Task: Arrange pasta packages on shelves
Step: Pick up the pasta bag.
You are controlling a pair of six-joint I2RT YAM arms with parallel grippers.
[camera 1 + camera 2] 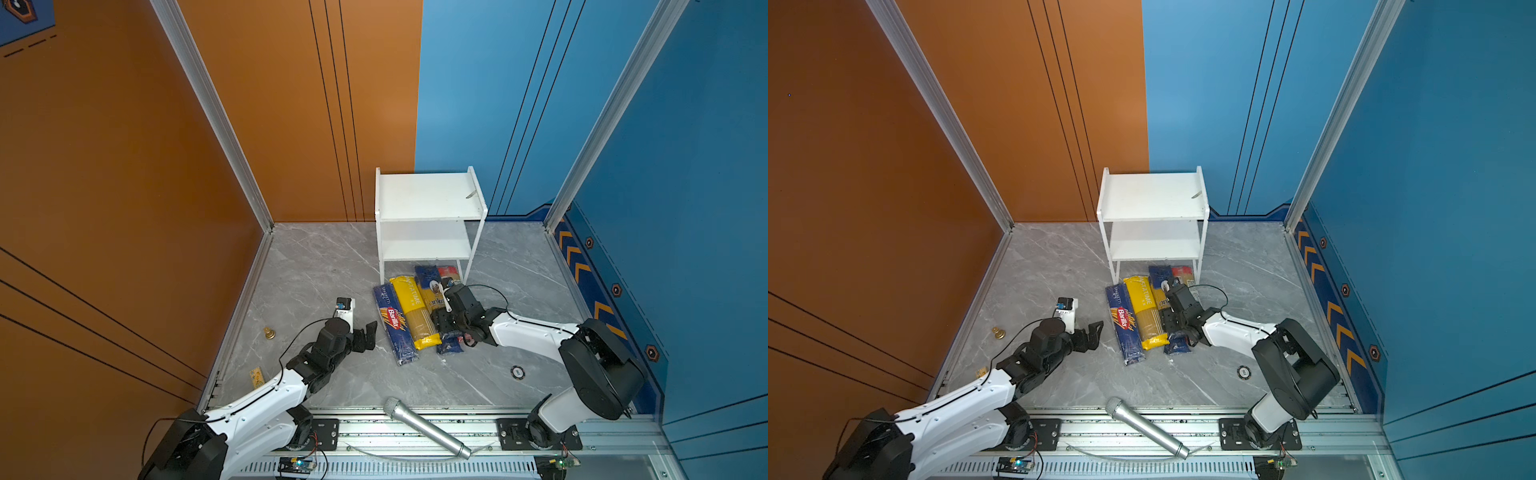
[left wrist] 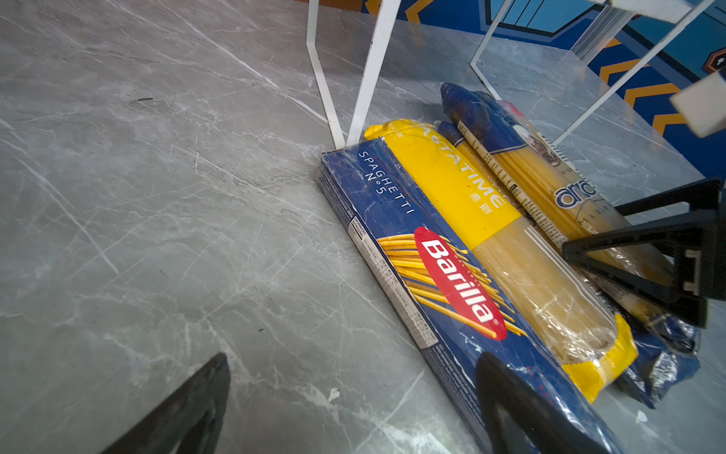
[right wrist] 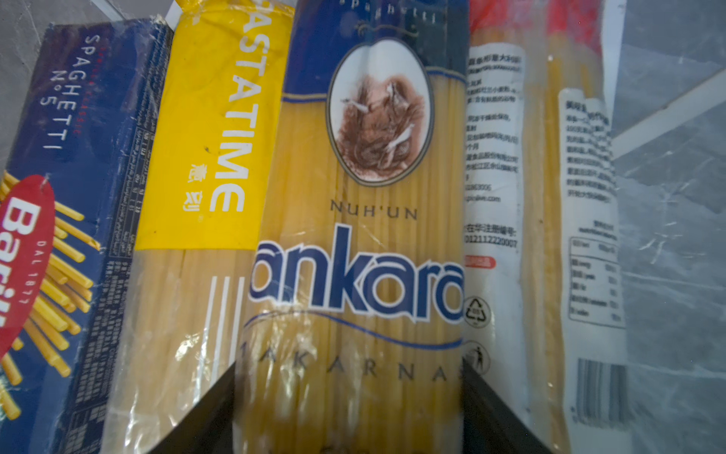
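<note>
Right end effector (image 3: 349, 361) astride blue-and-yellow "ankara" spaghetti bag (image 3: 353, 196), clamp unclear. Left end effector (image 1: 368, 336) open. Whole bag pile (image 1: 409, 311) on grey marble counter (image 1: 332, 270), just near of white two-tier rack (image 1: 428, 195). Boards hold no bags; nothing shelved.

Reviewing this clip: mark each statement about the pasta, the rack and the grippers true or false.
1. No pasta bag lies on the white rack. True.
2. The yellow bag lies between the Barilla bag and an ankara bag. True.
3. The right gripper straddles the Barilla bag. False: it straddles the ankara bag.
4. The left gripper is shut. False: its jaws stand open near the Barilla bag.
5. The silver microphone lies on the rack. False: the silver microphone lies across the front rail.
</note>
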